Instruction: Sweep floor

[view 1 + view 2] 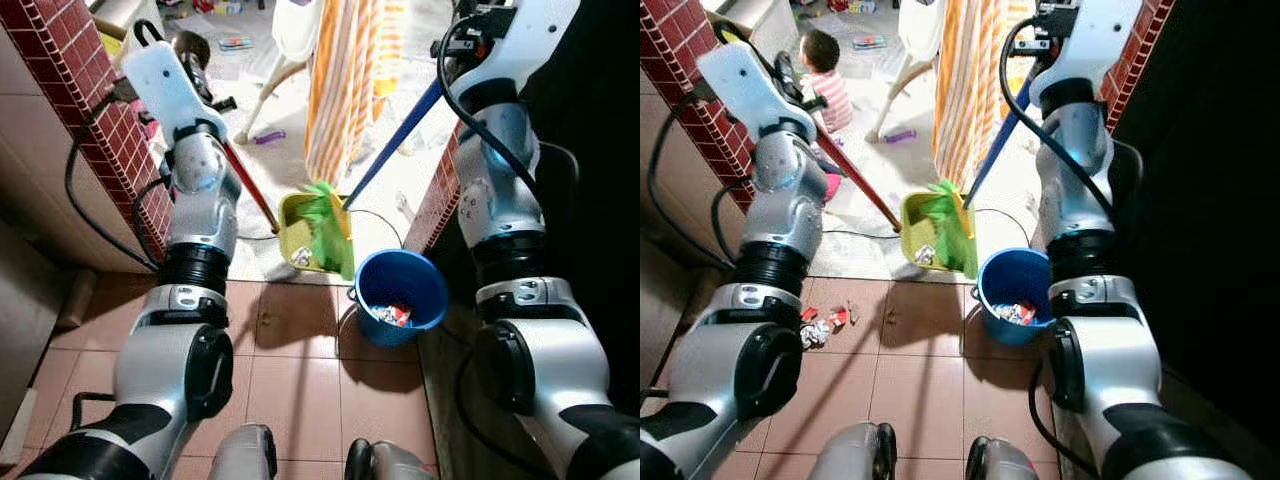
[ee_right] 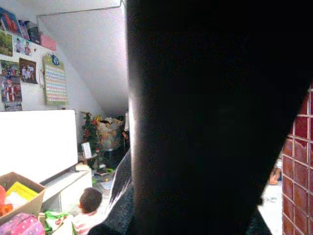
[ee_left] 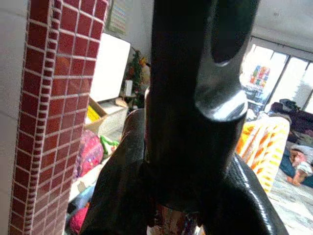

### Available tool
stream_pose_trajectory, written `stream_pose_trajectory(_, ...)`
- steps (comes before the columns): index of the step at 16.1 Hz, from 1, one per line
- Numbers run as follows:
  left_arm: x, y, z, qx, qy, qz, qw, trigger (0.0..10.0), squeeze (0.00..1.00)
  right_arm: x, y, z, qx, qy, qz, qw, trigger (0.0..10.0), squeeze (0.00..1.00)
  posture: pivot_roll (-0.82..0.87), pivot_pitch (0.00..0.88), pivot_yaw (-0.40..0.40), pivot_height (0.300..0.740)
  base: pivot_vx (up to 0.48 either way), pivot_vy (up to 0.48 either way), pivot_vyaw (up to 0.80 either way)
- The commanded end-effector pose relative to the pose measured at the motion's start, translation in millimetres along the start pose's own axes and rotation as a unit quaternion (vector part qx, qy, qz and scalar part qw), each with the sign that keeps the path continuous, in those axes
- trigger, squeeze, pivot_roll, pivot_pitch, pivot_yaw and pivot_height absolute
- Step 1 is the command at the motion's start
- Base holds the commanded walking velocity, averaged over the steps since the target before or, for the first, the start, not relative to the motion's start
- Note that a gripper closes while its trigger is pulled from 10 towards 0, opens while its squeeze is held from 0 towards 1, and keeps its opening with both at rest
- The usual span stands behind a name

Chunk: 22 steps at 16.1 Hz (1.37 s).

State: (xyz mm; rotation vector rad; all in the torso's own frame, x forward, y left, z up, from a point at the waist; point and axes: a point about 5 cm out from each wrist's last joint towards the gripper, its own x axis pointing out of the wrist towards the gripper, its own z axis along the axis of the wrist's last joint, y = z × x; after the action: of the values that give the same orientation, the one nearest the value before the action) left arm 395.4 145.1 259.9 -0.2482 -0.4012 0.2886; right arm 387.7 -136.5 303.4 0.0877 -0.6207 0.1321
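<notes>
The blue bucket [image 1: 400,295] serves as the marker here: it already holds scraps of litter, and just beside it, toward the robot's left, the yellow dustpan [image 1: 300,232] is held up off the floor with bits of rubbish inside and the green broom head [image 1: 325,225] resting in it. The left gripper [image 1: 205,95] is closed around the red handle [image 1: 250,185], which slants down toward the dustpan; the right gripper [image 1: 1045,25] is raised above the bucket by the blue handle [image 1: 395,140], though whether its fingers clasp it I cannot tell. A small pile of debris [image 1: 825,322] lies on the tiles to the bucket's left, so I judge the sweeping partly done, with that pile left to gather
</notes>
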Motion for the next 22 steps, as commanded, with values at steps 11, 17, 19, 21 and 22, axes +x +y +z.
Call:
stream_pose_trajectory(11, 15.4, -54.3, 74.6, -0.073, -0.114, -0.07, 0.988, 10.0, 0.0, 15.3, -12.6, 32.5, -0.058, -0.062, 0.013, 0.996, 10.0, 0.0, -0.09, 0.0, 0.008, 0.74, 0.0, 0.0, 0.0)
stream_pose_trajectory(17, -21.3, -116.2, 49.1, -0.115, -0.051, -0.212, 0.969, 10.0, 0.0, -8.5, -55.0, 43.0, -0.179, -0.059, 0.006, 0.982, 10.0, 0.0, -0.14, 0.0, 0.046, 0.74, 0.0, 0.0, 0.0)
stream_pose_trajectory(19, -31.7, -122.2, 36.2, -0.107, -0.033, -0.245, 0.963, 10.0, 0.0, -18.7, -66.2, 40.8, -0.224, -0.044, 0.007, 0.974, 10.0, 0.0, -0.14, 0.0, 0.05, 0.74, 0.0, 0.0, 0.0)
stream_pose_trajectory(21, -41.9, -121.7, 18.7, -0.093, -0.01, -0.267, 0.959, 10.0, 0.0, -33.4, -78.9, 36.0, -0.269, -0.026, 0.002, 0.963, 10.0, 0.0, -0.14, 0.0, 0.052, 0.74, 0.0, 0.0, 0.0)
stream_pose_trajectory(22, -41.9, -121.7, 18.7, -0.093, -0.01, -0.267, 0.959, 10.0, 0.0, -33.4, -78.9, 36.0, -0.269, -0.026, 0.002, 0.963, 10.0, 0.0, -0.14, 0.0, 0.052, 0.74, 0.0, 0.0, 0.0)
